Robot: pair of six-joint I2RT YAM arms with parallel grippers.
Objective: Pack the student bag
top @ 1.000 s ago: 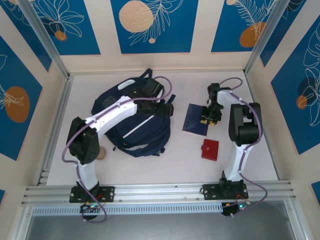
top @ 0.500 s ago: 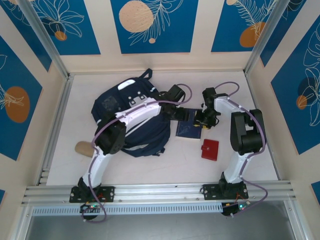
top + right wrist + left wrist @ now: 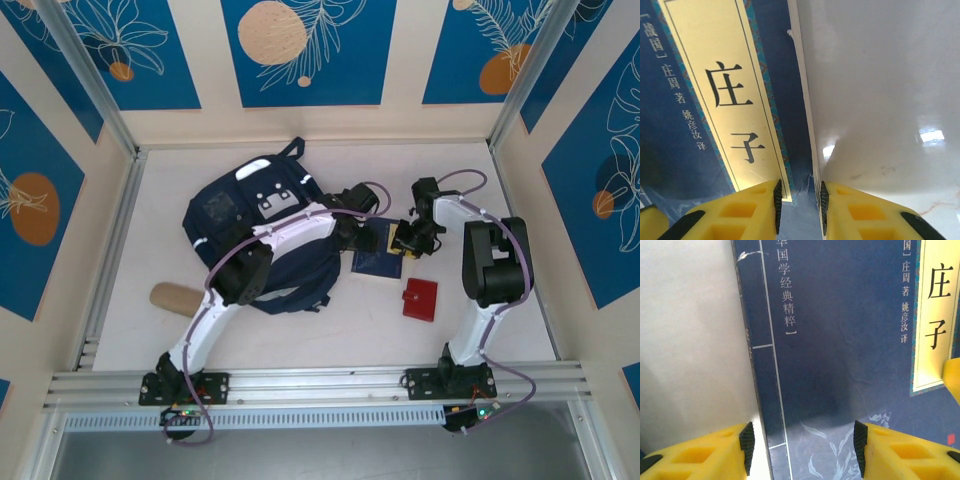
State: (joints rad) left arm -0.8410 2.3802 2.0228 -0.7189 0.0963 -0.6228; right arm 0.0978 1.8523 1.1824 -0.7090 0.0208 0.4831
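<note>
Swinging off the student bag [image 3: 225, 220], the left gripper [image 3: 803, 441] has crossed to the navy book [image 3: 378, 262], which has slid toward the bag's 3 o'clock side. Its fingers stand apart over the book's spine edge, holding nothing. The right gripper [image 3: 801, 202] has its fingers nearly together about the book's 3 o'clock edge; whether they pinch it I cannot tell. Lying toward the table's 10 o'clock, the bag looks soft, bulky and floppy. Its top loop at 12 o'clock seems the best hold.
</note>
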